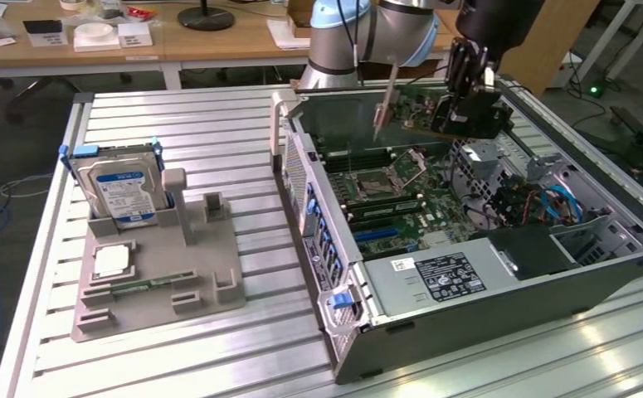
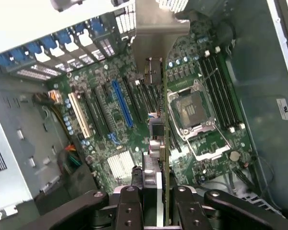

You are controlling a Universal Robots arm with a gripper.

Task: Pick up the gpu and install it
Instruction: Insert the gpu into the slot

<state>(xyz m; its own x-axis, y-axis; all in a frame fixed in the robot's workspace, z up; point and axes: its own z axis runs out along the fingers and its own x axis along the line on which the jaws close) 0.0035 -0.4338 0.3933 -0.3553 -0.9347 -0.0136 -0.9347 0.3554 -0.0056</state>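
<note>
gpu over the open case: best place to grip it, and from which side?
Top long edge of the gpu, jaws across its two flat faces, from above. It's thin and hangs edge-down, so this leaves the lower edge and metal bracket free over the motherboard. The gripper grips it that way now.

Bright and even in the exterior view, lit white from overhead. Streaked with hard white glare along the ribs of the metal table (image 1: pixel 609 340), strongest toward the near corner on the exterior view's right. Soft, faint shadow beside the grey holder (image 1: pixel 155 282); deeper shade inside the computer case (image 1: pixel 520 319), darkest in the recess near its front wall. In the wrist view, burnt out to plain white along one case wall. Evenly lit across the motherboard (image 2: pixel 120 110), with small glints off the silver heat sink (image 2: pixel 121 165). Pale sheen on the bracket of the gpu (image 2: pixel 158 28). Dark, with little detail, around the gripper (image 2: pixel 156 187).
</note>
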